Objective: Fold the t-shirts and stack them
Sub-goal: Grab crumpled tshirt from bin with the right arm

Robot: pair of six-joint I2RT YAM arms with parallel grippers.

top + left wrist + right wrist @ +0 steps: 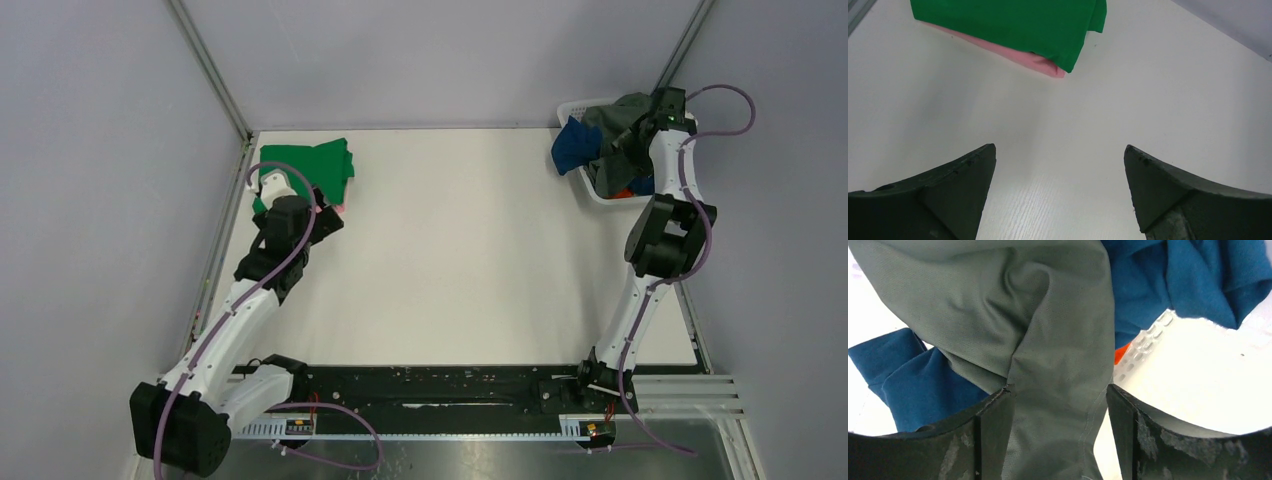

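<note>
A folded bright green t-shirt (305,163) lies on a folded pink t-shirt (340,208) at the table's far left; both show in the left wrist view, green (1013,20) over pink (1023,55). My left gripper (330,222) (1060,165) is open and empty over bare table just in front of this stack. My right gripper (628,138) (1060,405) is in the basket, its jaws partly open on either side of a fold of the dark grey t-shirt (615,112) (1048,315). A navy blue t-shirt (572,145) (1198,275) and an orange one (622,192) (1119,354) lie there too.
The white lattice basket (600,195) (1143,347) stands at the table's far right corner, with the navy shirt hanging over its left rim. Metal frame posts rise at the back corners. The arm bases and a black rail run along the near edge.
</note>
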